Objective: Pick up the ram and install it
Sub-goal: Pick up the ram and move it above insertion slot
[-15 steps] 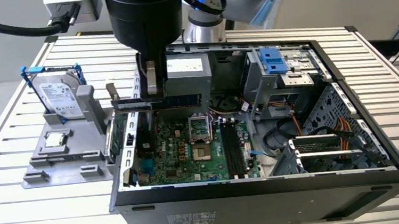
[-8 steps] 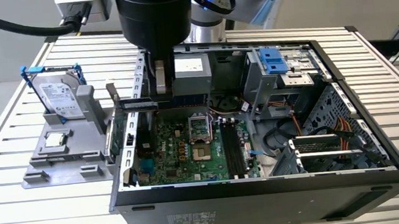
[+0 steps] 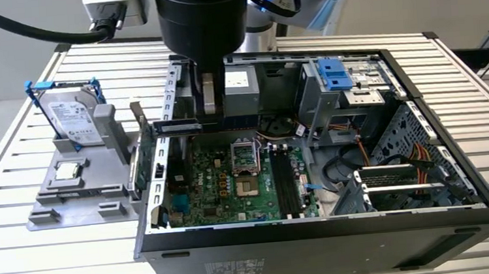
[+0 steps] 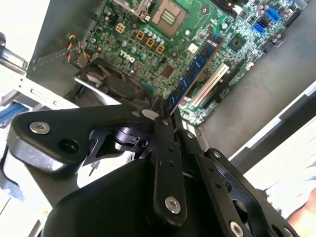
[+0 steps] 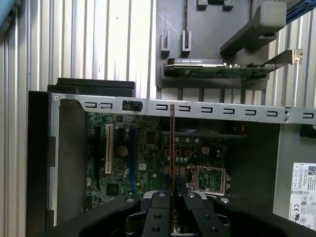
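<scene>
Exterior view, left to right: hard drive (image 3: 75, 121) on the grey fixture (image 3: 59, 214); expansion card (image 3: 140, 165) standing just outside the computer case (image 3: 322, 239); motherboard (image 3: 222, 188); black memory slots (image 3: 286, 185), which look unfilled.
Ram position: the ram (image 4: 195, 69) hangs above the motherboard near the fixture-side wall of the case, well apart from the slots.
Risk: gripped near its middle only, the long stick could pivot in the grip. It could also meet a slot skewed and jam. An end could clip the case rail (image 5: 197, 107).
Gripper: the gripper (image 4: 165, 112) is clamped on the ram's middle and seems to touch nothing else.
</scene>
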Controlling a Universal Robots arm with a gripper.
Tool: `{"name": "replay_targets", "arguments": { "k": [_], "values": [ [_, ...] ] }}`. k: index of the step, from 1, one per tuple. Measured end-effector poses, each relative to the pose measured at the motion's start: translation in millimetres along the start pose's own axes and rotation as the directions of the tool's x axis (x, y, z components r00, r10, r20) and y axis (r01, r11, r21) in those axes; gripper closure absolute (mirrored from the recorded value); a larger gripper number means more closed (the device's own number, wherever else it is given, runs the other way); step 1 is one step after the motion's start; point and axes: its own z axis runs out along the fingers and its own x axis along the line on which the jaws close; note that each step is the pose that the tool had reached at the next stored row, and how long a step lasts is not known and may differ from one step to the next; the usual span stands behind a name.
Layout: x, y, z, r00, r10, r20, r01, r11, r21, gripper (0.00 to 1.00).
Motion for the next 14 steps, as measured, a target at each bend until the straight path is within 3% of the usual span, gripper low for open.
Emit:
{"name": "replay_targets", "arguments": {
  "k": [14],
  "values": [
    [0.5, -18.1, -0.3, 1.0000, 0.000, 0.0000, 0.000, 1.0000, 0.0000, 1.00]
  ]
}}
